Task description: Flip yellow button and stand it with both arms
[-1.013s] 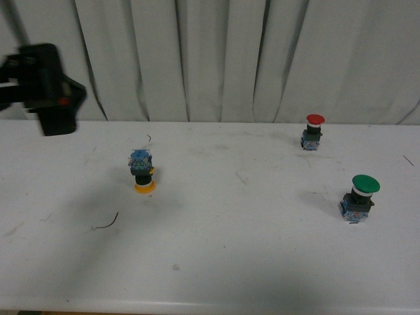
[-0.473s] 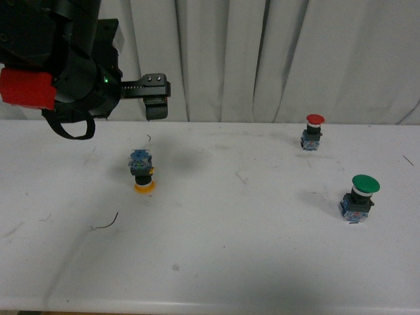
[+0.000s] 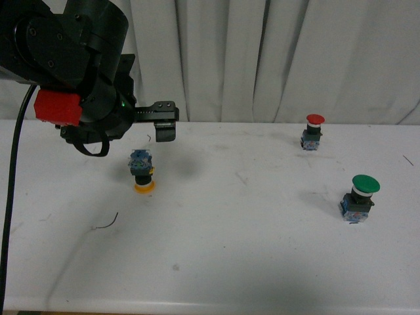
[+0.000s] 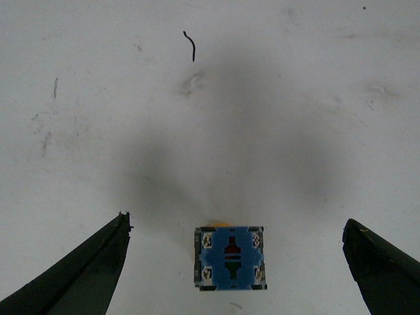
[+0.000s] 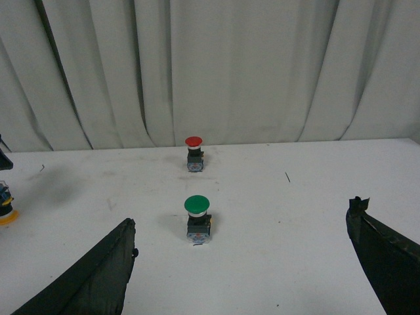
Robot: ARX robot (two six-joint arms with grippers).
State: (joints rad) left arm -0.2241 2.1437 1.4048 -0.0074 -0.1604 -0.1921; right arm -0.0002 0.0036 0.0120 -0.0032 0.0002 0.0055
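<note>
You have the white tabletop (image 3: 262, 262) with three switches on it; the left arm (image 3: 72, 72) hangs over its left part; the left tool (image 4: 236, 222) has its jaws wide apart, above the yellow button (image 4: 230, 257) and touching nothing; the right tool (image 5: 241, 216) is also spread wide, holds nothing, and is well apart from it. The yellow button stands upside down, cap on the tabletop, blue contact block on top. I judge this to be the approach step; next you should lower the left tool straight down and close it on the black body, before any turning.
</note>
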